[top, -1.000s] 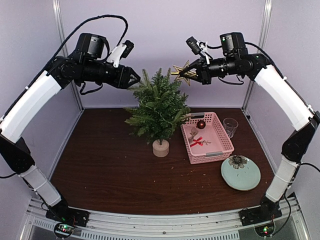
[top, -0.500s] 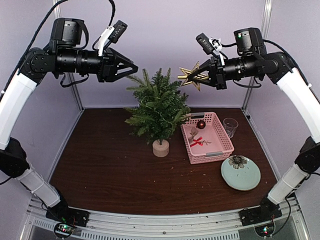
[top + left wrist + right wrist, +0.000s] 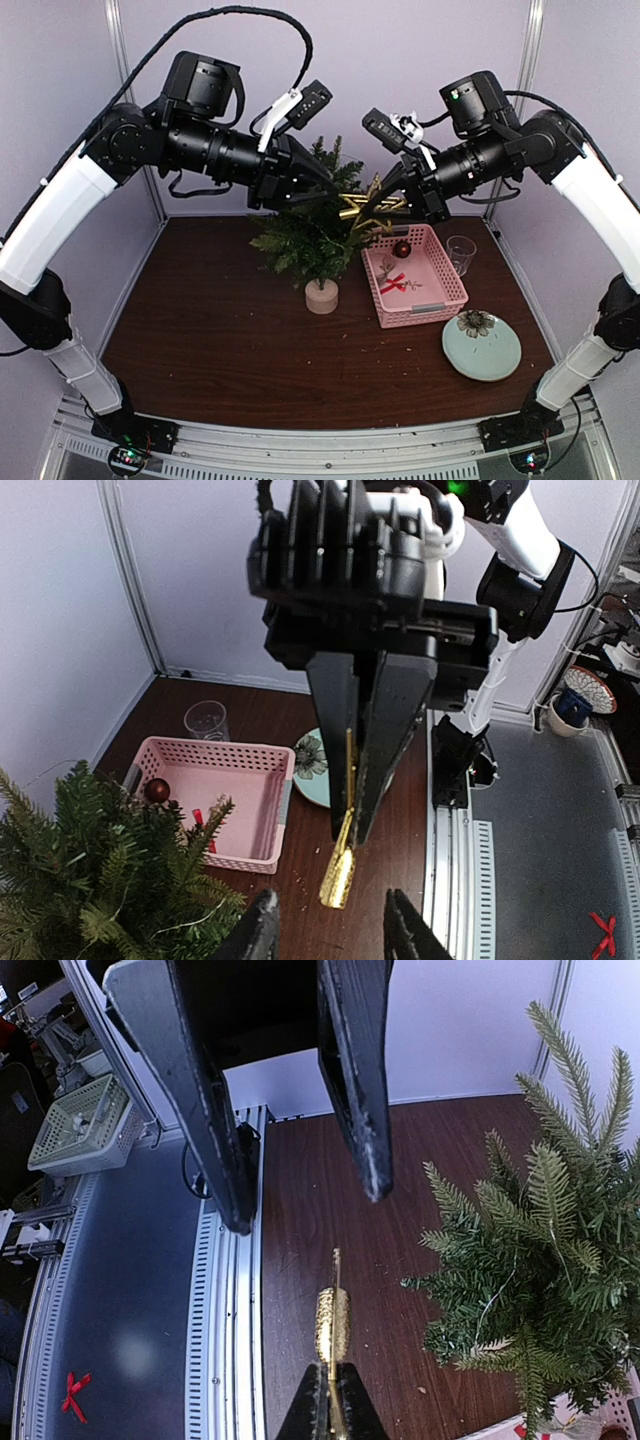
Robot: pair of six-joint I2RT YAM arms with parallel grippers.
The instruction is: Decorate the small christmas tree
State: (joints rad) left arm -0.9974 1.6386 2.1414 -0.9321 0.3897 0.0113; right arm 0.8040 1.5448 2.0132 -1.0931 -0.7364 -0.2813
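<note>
The small christmas tree [image 3: 305,240] stands mid-table on a pale wooden stump [image 3: 322,296], its top behind both grippers. My right gripper [image 3: 397,196] is shut on a gold glitter star [image 3: 364,207], held just right of the tree top. The right wrist view shows the star [image 3: 332,1326] edge-on, sticking out of the shut fingertips [image 3: 330,1412]. My left gripper [image 3: 328,186] faces it with jaws apart. In the left wrist view the star's tip [image 3: 338,876] hangs just ahead of the gap between my left fingers [image 3: 261,932], touching neither.
A pink basket [image 3: 440,300] right of the tree holds a red ball [image 3: 402,249] and a red bow [image 3: 393,283]. Right of it stands a clear glass [image 3: 461,252]. A pale green plate [image 3: 495,360] with a flower ornament [image 3: 476,323] lies at the front right.
Both arms have swung down and inward until the grippers nearly meet at the tree top. The star has dropped lower. The left jaws have narrowed.
</note>
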